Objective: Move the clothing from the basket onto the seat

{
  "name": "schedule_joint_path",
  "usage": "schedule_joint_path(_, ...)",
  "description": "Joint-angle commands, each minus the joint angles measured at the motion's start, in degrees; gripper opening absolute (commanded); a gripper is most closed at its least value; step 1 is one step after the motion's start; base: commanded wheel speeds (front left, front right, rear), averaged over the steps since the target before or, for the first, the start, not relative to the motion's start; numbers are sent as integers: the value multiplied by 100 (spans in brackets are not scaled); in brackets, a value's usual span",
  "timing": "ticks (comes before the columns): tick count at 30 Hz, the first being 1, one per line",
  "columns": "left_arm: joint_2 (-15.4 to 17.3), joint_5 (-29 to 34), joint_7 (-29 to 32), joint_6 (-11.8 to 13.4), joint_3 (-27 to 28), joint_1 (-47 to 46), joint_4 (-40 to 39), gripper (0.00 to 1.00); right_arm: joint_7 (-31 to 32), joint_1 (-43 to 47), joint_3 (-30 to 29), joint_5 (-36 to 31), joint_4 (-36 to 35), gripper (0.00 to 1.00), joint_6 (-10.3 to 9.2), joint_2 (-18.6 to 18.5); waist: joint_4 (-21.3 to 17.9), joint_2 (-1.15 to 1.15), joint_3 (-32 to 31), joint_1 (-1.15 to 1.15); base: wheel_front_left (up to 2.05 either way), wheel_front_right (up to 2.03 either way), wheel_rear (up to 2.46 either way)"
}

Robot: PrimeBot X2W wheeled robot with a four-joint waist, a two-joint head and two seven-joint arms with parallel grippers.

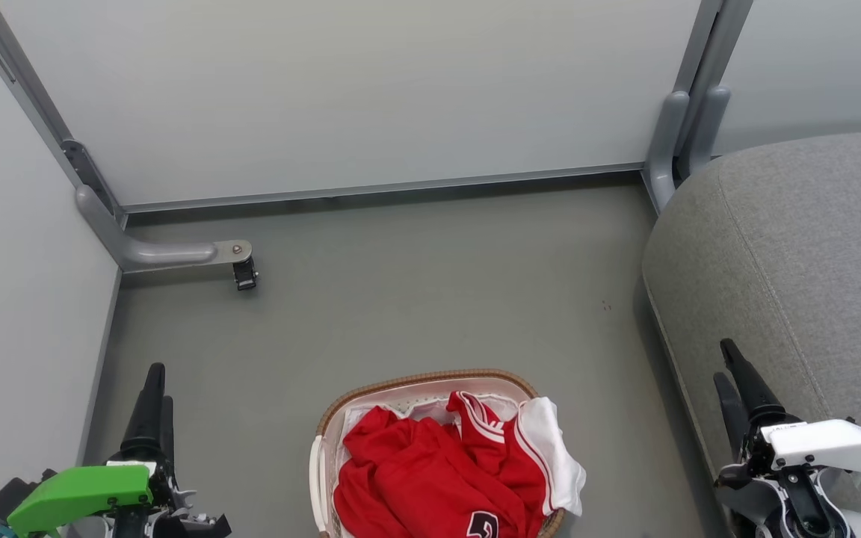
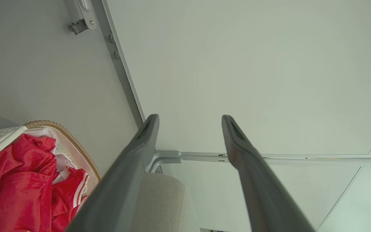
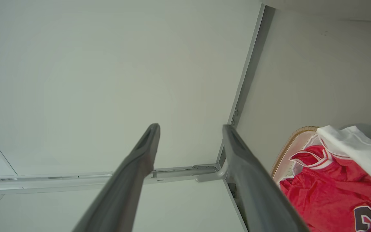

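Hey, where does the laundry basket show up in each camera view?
Head view: the basket sits bottom centre, cut off by the lower edge.
Left wrist view: the basket's brown rim curves through the lower left corner.
Right wrist view: its rim shows at the lower right.
Shared landmark: the red clothing heaped inside it.

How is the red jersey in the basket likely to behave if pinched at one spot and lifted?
Probably floppy: the red jersey lies crumpled in folds, so it should drape and hang from the pinch. Likely light for its size, being thin-looking cloth. It may drag the white cloth lying against it at the basket rim.
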Motion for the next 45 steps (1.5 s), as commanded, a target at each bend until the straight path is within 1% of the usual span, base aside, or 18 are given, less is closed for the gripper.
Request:
schedule_joint_path(1, 84, 222, -69, 1, -12, -130, -91, 100, -79, -141, 44, -198, -92, 100, 0, -81, 0, 0, 5, 0, 0, 0, 0)
schedule_joint_path(7, 119, 829, -230, 2, -67, -149, -68, 100, -243, -203, 152, -810, -76, 100, 1, -101, 2, 0, 22, 0, 0, 0, 0)
schedule_joint_path(17, 231, 2090, -474, 3, -223, -142, -15, 100, -484, -281, 282, -1942, -34, 100, 1, -131, -2, 0, 40, 0, 0, 0, 0)
schedule_joint_path(24, 276, 2818, -620, 3, -295, -133, 89, 100, -636, -323, 380, -2617, 78, 100, 1, -158, 0, 0, 47, 0, 0, 0, 0)
schedule_joint_path(35, 365, 3854, -837, 4, -443, -111, 256, 100, -853, -379, 594, -3692, 309, 100, 2, -206, 10, 0, 53, 0, 0, 0, 0)
schedule_joint_path(45, 398, 4603, -1017, 5, -488, -70, 417, 100, -1035, -417, 708, -4533, 440, 100, 2, -235, 6, 0, 73, 0, 0, 0, 0)
